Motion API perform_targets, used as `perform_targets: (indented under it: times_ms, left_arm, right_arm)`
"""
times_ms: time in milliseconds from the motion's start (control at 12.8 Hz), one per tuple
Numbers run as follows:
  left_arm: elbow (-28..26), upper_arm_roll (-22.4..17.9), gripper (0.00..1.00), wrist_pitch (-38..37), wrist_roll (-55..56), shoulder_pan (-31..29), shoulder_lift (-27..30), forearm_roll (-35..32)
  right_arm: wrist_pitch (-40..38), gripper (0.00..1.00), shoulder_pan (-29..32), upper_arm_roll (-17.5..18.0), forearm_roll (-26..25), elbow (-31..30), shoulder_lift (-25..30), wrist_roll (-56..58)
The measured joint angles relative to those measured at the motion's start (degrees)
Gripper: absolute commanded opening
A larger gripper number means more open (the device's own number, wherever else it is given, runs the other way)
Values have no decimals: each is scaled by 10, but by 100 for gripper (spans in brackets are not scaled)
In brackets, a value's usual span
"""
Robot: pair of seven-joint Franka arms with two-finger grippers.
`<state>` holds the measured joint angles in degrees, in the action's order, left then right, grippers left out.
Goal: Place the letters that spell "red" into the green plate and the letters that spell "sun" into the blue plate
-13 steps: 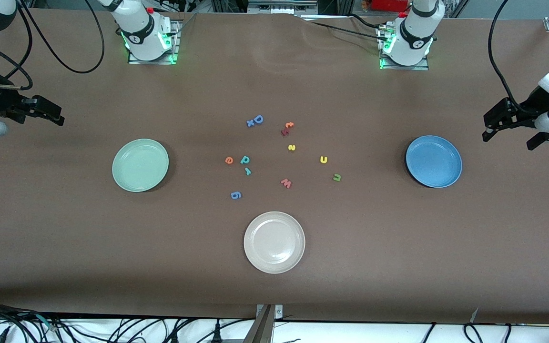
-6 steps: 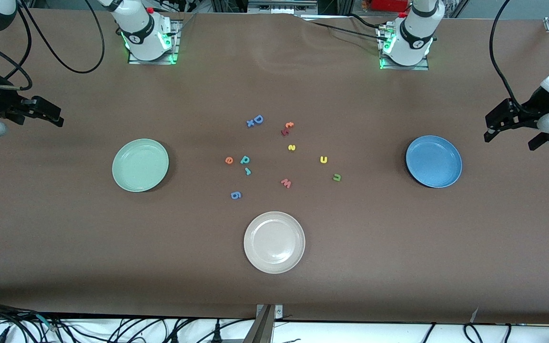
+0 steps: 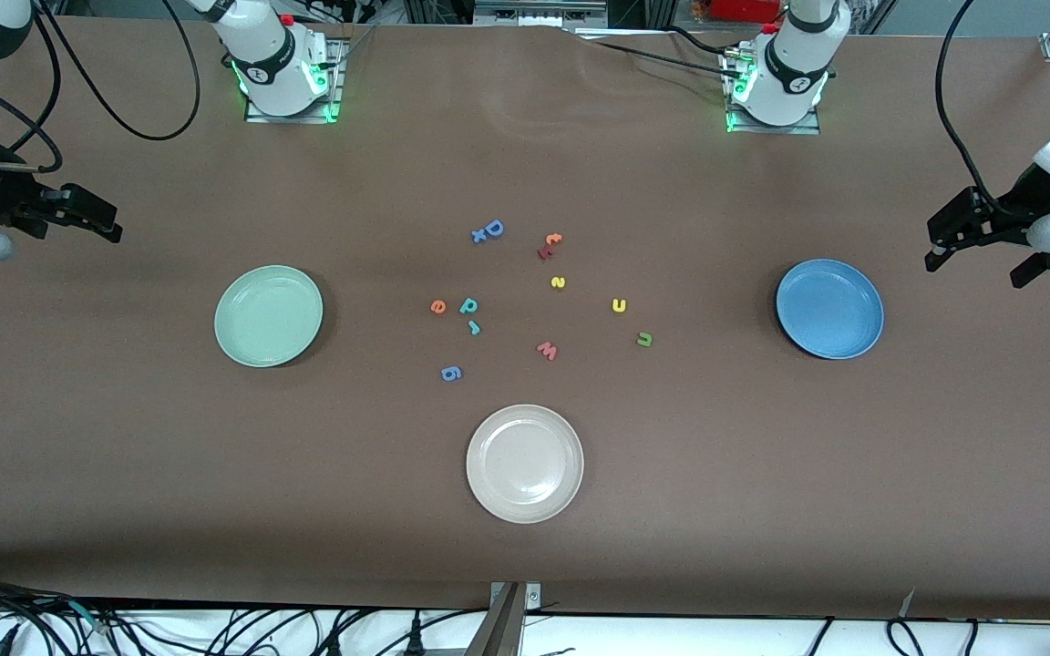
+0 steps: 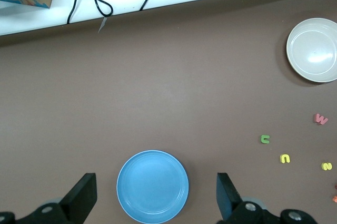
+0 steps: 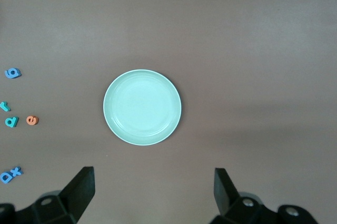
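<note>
Almost nothing has changed since the earlier frames. The right gripper (image 3: 78,216) still hangs empty at its end of the table, fingers spread apart. The round mint-green plate (image 3: 268,315) stays bare. The teal r (image 3: 474,328), orange e (image 3: 437,306), teal d (image 3: 468,305), yellow s (image 3: 558,282), yellow u (image 3: 619,305) and green n (image 3: 643,339) lie unmoved between it and the bare round blue plate (image 3: 829,308). The left gripper (image 3: 981,246), fingers apart, has shifted only slightly.

One camera sits high up and looks down on the whole table (image 3: 124,474), facing the two robots. Each wrist camera looks straight down from high up: the left one sees the blue plate (image 4: 152,186), the right one the green plate (image 5: 142,107), and the high camera sees both too.
</note>
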<state>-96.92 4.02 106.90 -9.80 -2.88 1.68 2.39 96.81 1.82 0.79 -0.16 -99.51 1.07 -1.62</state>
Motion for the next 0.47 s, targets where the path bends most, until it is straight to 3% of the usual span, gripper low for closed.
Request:
perform_targets:
  times_ms: [469]
  left_arm:
    - [0, -1, 100, 0, 0, 0, -3, 0]
  right_arm:
    - [0, 100, 0, 0, 0, 0, 0, 0]
